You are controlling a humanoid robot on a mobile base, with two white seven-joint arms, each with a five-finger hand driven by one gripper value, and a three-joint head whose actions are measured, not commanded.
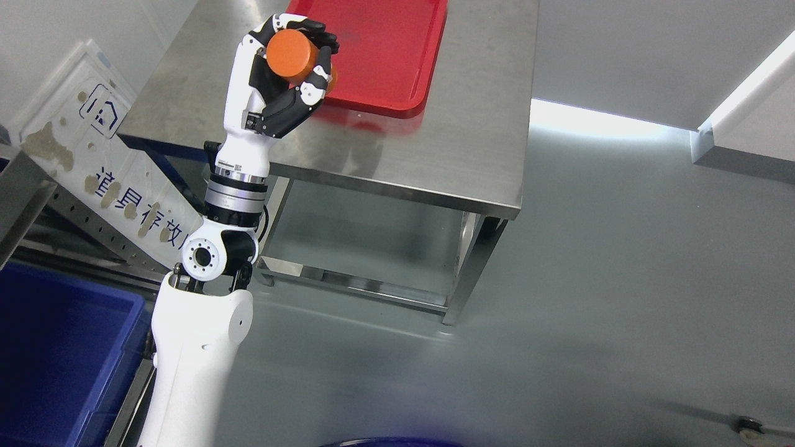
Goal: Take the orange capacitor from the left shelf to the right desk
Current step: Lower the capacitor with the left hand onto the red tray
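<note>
Because the red tray on the steel counter (397, 149) lies just to the right, the left hand (286, 74) should probably carry on right, over the tray, and lower before releasing. Its fingers (313, 87) are wrapped around the orange capacitor (292, 54), held above the tray's left edge. A blue bin (56, 347) sits near left on the grey floor (621, 279).

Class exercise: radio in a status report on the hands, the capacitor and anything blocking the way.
Left hand shut on orange capacitor, raised over the steel desk at the red tray's left edge. Right hand not in view. Red tray just beyond; nothing in the way.
</note>
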